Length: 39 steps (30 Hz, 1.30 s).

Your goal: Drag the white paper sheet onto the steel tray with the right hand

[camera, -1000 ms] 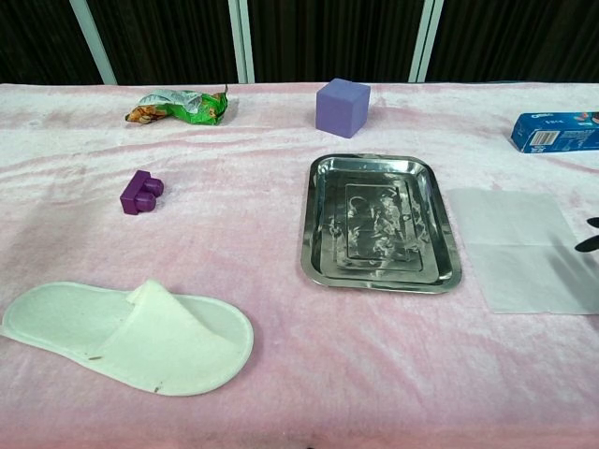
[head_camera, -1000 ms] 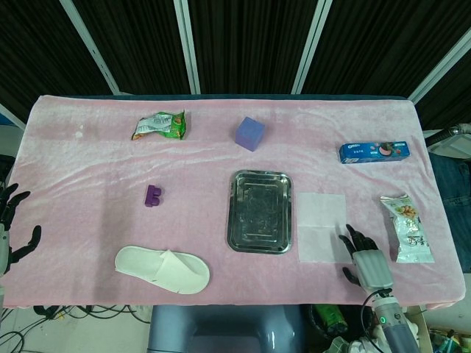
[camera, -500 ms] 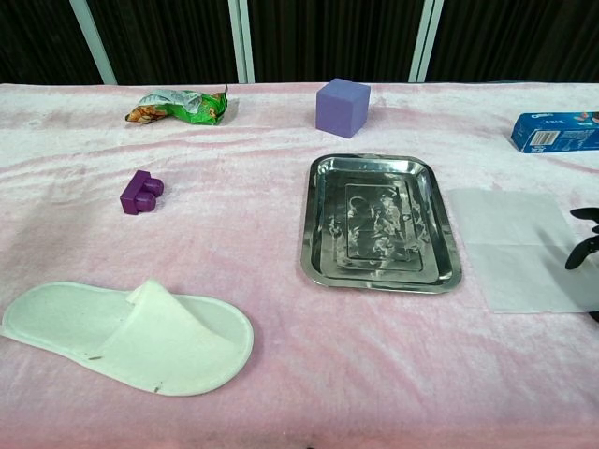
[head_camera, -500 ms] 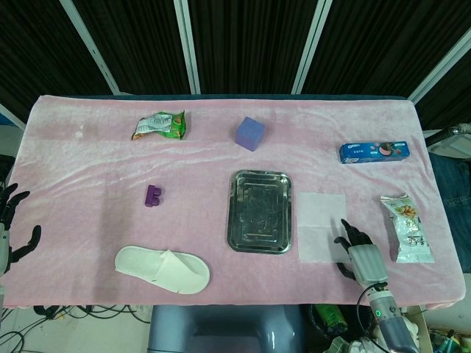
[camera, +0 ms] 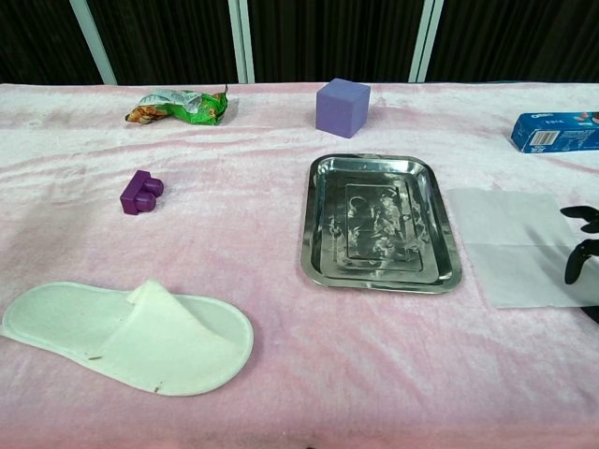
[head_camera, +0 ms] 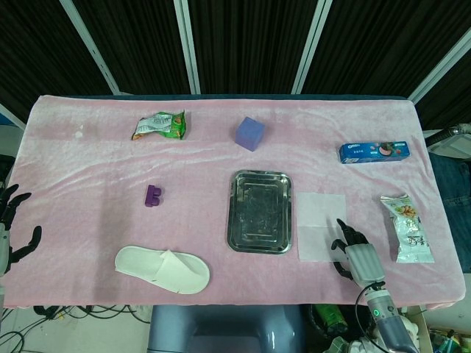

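At the near right edge of the pink-covered table (head_camera: 88, 184), the robot's right hand (head_camera: 358, 256) hangs over the near right corner of the white paper sheet (head_camera: 320, 225), its dark fingers (camera: 579, 262) spread apart and holding nothing; whether the fingertips touch the paper cannot be told. The left hand (head_camera: 10, 234) sits off the near left edge of the table, fingers also spread and empty.

On the near left, a white slipper (head_camera: 162, 268) lies flat, its toe toward the right.

The paper sheet lies flat on the cloth just to the right of the steel tray (head_camera: 259, 211), close beside it but not on it. Its long axis runs near to far, parallel to the tray's long side, with a crease across the middle. The tray sits in the centre of the table.

To the right of the paper, a snack packet (head_camera: 407, 227) lies near the table's right edge. A small purple toy brick (head_camera: 153, 195) rests left of the tray, well apart from it.

Farther back, a blue biscuit box (head_camera: 373, 151) lies at the right, a purple cube (head_camera: 250, 133) stands beyond the tray, and a green snack bag (head_camera: 160, 126) lies at the far left.
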{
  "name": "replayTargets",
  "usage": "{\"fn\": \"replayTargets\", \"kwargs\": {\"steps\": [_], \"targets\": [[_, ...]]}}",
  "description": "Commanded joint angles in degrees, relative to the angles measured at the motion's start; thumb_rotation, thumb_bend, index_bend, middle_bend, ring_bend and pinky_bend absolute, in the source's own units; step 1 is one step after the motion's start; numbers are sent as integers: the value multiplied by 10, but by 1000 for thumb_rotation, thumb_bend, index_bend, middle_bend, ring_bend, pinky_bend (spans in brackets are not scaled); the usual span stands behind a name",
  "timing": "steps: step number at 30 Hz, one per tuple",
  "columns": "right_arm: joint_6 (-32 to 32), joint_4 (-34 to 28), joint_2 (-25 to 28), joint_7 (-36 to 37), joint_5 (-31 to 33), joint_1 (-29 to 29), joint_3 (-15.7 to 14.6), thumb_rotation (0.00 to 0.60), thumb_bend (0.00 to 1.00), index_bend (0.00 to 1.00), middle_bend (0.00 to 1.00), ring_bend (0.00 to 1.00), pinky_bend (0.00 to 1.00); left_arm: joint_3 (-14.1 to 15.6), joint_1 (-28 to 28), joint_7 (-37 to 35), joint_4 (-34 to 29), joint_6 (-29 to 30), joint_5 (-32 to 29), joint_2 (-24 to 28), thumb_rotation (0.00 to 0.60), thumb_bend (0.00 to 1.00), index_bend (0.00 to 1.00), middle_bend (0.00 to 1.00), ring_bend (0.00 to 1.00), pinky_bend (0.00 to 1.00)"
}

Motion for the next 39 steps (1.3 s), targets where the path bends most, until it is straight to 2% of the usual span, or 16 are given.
{"fn": "replayTargets", "kwargs": {"steps": [1,6,14,26,30,34,39], "targets": [[-1,-1,0,0,0,1,0,600,312,494,16,114,200,0,0,0,0,-1,0,0,600,398,200,75,0,51],[0,-2,0,7,0,1,-1,600,317,520,16,114,200,0,1,0,-2,-2,0,1,600,398,201,74,0,51],[-5,-4,1,19,0,6,2,600,384,586,21,119,200,-1,2,2,0,-2,1,1,600,399,200,74,0,51],[-11,-25,19,45,-7,20,6,600,386,628,21,120,200,-3,3,1,-2,-3,0,2,600,398,202,74,0,51],[-32,-65,53,84,-5,52,32,600,386,641,21,122,200,-3,3,1,-3,-4,-1,2,600,398,204,74,0,51],[-76,-122,87,80,34,76,59,600,386,645,21,125,200,-3,3,3,-3,-4,-1,2,600,400,212,74,0,51],[-106,-183,111,53,50,95,65,600,386,664,21,125,200,-5,3,2,-3,-5,-3,1,600,400,214,73,0,51]]}}
